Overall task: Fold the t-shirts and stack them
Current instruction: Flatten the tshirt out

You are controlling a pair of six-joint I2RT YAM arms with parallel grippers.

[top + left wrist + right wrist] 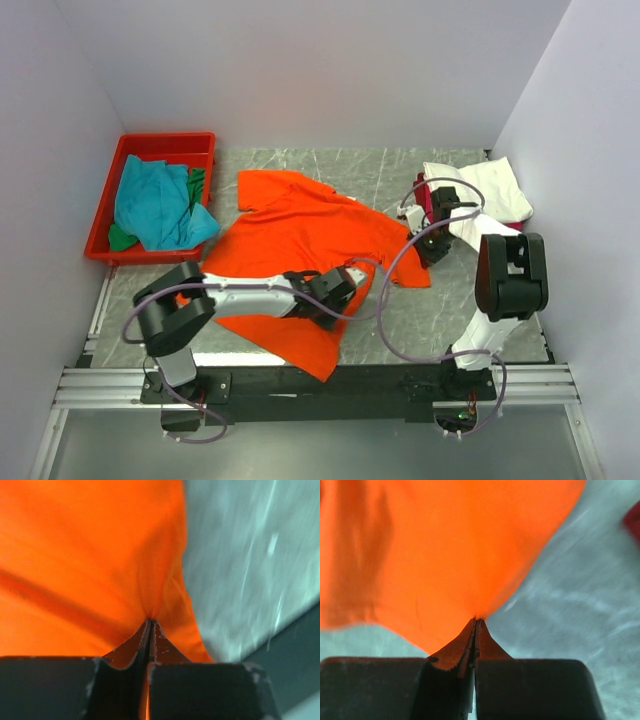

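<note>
Orange t-shirt (300, 235) spread on the worktop (350, 165), just right of the red tray (165, 140). Left fingers (132, 645) and right fingers (457, 650) each pinch its edge away from the tray — I judge a paired hold, to fold it over.

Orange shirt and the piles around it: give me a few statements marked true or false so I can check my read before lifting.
1. The left gripper and right gripper are each shut on an edge of the orange shirt. True.
2. The orange shirt lies in the tray. False: it lies on the table; the tray holds the teal shirt and green shirt.
3. The white shirt lies at the table's far right. True.
4. The teal shirt is stacked on the white shirt. False: it is in the tray, at far left.
</note>
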